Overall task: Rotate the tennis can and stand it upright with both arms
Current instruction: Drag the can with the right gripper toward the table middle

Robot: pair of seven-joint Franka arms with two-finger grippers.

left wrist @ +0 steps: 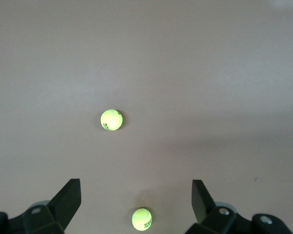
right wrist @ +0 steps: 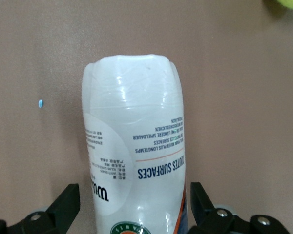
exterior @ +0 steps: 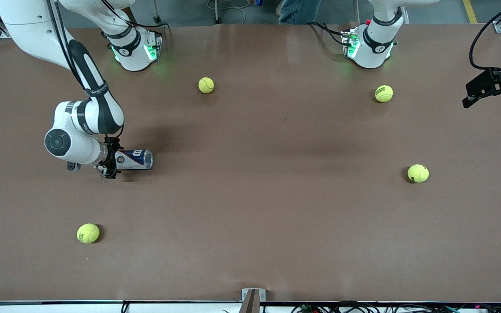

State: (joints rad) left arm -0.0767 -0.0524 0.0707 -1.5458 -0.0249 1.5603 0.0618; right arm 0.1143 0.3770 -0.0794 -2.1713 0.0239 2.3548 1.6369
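The tennis can (exterior: 136,159) lies on its side on the table toward the right arm's end; its white and navy label faces up. In the right wrist view the tennis can (right wrist: 132,122) fills the middle. My right gripper (exterior: 111,158) is low at one end of the can, open, with a finger (right wrist: 68,200) on each side and a small gap to the can. My left gripper (exterior: 494,89) is open and empty, raised over the table's edge at the left arm's end, where the left arm waits. It also shows in the left wrist view (left wrist: 136,192).
Several yellow-green tennis balls lie on the brown table: one (exterior: 206,85) near the right arm's base, one (exterior: 383,93) near the left arm's base, one (exterior: 418,173) toward the left arm's end, and one (exterior: 88,233) nearer the front camera than the can. Two tennis balls (left wrist: 111,119) (left wrist: 141,219) show under the left gripper.
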